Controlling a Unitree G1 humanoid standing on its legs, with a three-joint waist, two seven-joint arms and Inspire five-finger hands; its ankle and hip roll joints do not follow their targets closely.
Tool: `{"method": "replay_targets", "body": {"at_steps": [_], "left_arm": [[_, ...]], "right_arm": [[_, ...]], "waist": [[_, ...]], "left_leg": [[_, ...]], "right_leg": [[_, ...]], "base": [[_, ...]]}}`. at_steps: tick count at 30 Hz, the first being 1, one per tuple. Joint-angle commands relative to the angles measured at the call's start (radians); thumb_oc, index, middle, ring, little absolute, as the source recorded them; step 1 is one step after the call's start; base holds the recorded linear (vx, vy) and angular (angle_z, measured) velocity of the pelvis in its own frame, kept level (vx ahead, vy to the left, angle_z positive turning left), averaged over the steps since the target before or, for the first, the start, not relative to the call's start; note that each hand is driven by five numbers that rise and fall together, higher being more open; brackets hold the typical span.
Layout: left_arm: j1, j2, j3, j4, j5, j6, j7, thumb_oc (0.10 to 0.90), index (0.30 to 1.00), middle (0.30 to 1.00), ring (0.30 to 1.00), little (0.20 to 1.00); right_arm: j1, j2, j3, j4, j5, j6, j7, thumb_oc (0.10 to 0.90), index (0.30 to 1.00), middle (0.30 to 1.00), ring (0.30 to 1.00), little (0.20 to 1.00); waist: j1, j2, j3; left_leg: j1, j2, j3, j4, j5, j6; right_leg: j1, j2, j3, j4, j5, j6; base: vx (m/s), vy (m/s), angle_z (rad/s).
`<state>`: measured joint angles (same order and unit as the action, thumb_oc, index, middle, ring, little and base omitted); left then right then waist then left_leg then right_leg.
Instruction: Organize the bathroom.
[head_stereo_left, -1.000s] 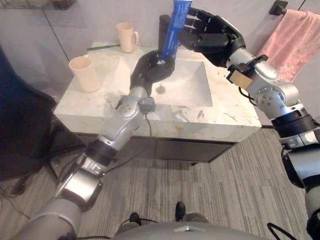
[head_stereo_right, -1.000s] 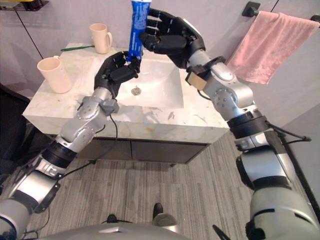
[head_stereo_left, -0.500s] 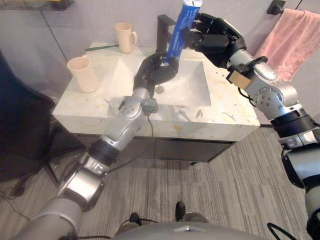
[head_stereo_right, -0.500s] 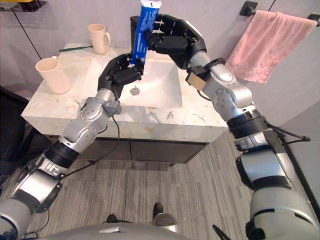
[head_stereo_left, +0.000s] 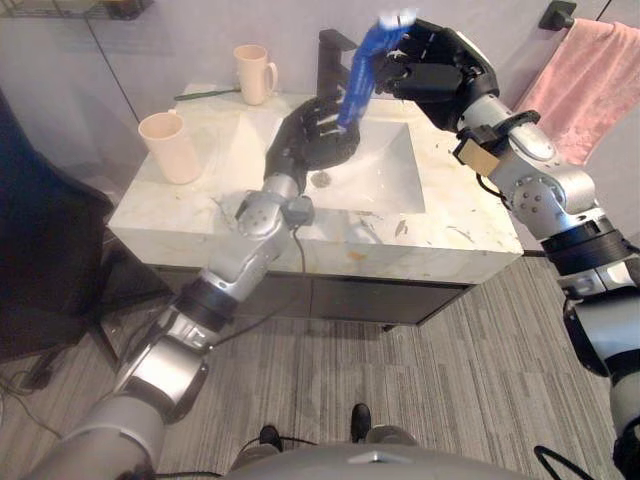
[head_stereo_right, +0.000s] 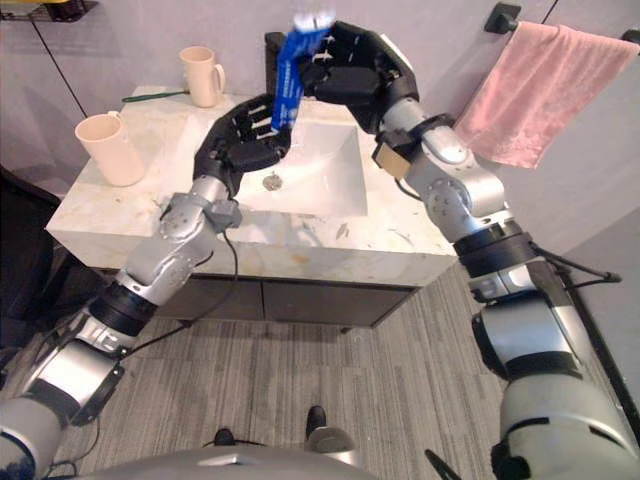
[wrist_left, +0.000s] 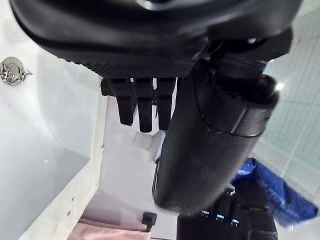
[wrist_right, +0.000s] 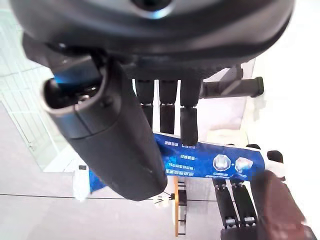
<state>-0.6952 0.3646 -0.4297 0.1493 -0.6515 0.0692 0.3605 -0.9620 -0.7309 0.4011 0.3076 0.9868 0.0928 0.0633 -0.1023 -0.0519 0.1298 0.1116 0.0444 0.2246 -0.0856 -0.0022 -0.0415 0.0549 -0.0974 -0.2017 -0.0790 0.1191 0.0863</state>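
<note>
L eye view: blue toothpaste tube (head_stereo_left: 360, 72) sits upper centre, above the sink basin (head_stereo_left: 385, 175), pinched high by the right hand (head_stereo_left: 435, 68) so it's clear of the counter; left hand (head_stereo_left: 312, 135) just below, fingers loose, prob. freeing it for a handover. R wrist view: right-hand fingers (wrist_right: 189, 117) curl onto the tube. L wrist view: left-hand fingers (wrist_left: 142, 102) straight, holding nothing. Cups (head_stereo_left: 168, 147) at upper left look like its likely home.

Head stereo pair down over sink (head_stereo_left: 385, 165); wrist cameras close-up

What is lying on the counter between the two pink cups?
A green toothbrush lies between the near cup and the far cup, close by the far one, as the left eye view shows.
</note>
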Motion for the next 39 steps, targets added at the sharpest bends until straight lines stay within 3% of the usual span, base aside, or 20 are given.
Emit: {"method": "replay_targets", "body": {"at_steps": [1, 8, 15, 23, 31, 39], "left_arm": [[-0.039, 0.054, 0.035, -0.114, 0.081, -0.069, -0.017, 0.800, 0.900, 0.900, 0.900, 0.900], [0.071, 0.083, 0.072, -0.218, 0.073, -0.084, -0.096, 0.800, 0.900, 0.900, 0.900, 0.900], [0.136, 0.093, 0.094, -0.284, 0.070, -0.118, -0.104, 0.800, 0.900, 0.900, 0.900, 0.900], [0.218, 0.108, 0.130, -0.381, 0.012, -0.151, -0.211, 0.800, 0.900, 0.900, 0.900, 0.900], [0.293, 0.108, 0.184, -0.399, 0.056, -0.205, -0.152, 0.800, 0.900, 0.900, 0.900, 0.900], [0.366, 0.116, 0.243, -0.403, 0.102, -0.261, -0.065, 0.800, 0.900, 0.900, 0.900, 0.900]], "right_arm": [[-0.169, -0.047, -0.118, -0.040, -0.017, -0.187, -0.020, 0.400, 0.300, 0.300, 0.300, 0.300], [-0.132, -0.063, -0.136, -0.049, -0.050, -0.218, -0.032, 0.400, 0.300, 0.300, 0.300, 0.300], [-0.119, -0.064, -0.130, -0.039, -0.081, -0.251, -0.021, 0.400, 0.300, 0.300, 0.300, 0.300], [-0.142, -0.050, -0.119, -0.031, -0.116, -0.314, -0.030, 0.400, 0.300, 0.300, 0.300, 0.300], [-0.171, -0.022, -0.126, 0.026, -0.130, -0.404, -0.037, 0.400, 0.300, 0.300, 0.300, 0.300], [-0.160, 0.009, -0.135, 0.040, -0.198, -0.443, -0.057, 0.400, 0.300, 0.300, 0.300, 0.300]], "waist": [[0.034, -0.012, -0.098], [0.075, -0.015, -0.092], [0.100, -0.015, -0.088], [0.142, -0.010, -0.080], [0.183, -0.008, -0.077], [0.220, -0.009, -0.069]], "left_leg": [[-0.022, -0.058, -0.012, 0.060, -0.037, 0.043], [-0.025, -0.061, -0.044, 0.041, -0.027, 0.042], [-0.028, -0.064, -0.060, 0.032, -0.021, 0.041], [-0.022, -0.071, -0.088, 0.017, -0.017, 0.047], [-0.018, -0.079, -0.107, 0.017, -0.020, 0.055], [-0.025, -0.083, -0.128, 0.010, -0.017, 0.064]], "right_leg": [[-0.029, 0.034, -0.006, 0.171, -0.191, 0.050], [-0.020, 0.026, -0.049, 0.168, -0.192, 0.048], [-0.018, 0.016, -0.073, 0.170, -0.192, 0.051], [-0.013, -0.005, -0.108, 0.185, -0.198, 0.056], [-0.011, -0.030, -0.129, 0.209, -0.205, 0.066], [-0.015, -0.058, -0.147, 0.252, -0.210, 0.075]], "base": [[-0.02, -0.003, 0.04], [-0.02, -0.006, 0.14], [-0.02, 0.010, 0.19], [-0.02, 0.048, 0.20], [0.00, 0.078, 0.15], [-0.01, 0.062, 0.14]]}}
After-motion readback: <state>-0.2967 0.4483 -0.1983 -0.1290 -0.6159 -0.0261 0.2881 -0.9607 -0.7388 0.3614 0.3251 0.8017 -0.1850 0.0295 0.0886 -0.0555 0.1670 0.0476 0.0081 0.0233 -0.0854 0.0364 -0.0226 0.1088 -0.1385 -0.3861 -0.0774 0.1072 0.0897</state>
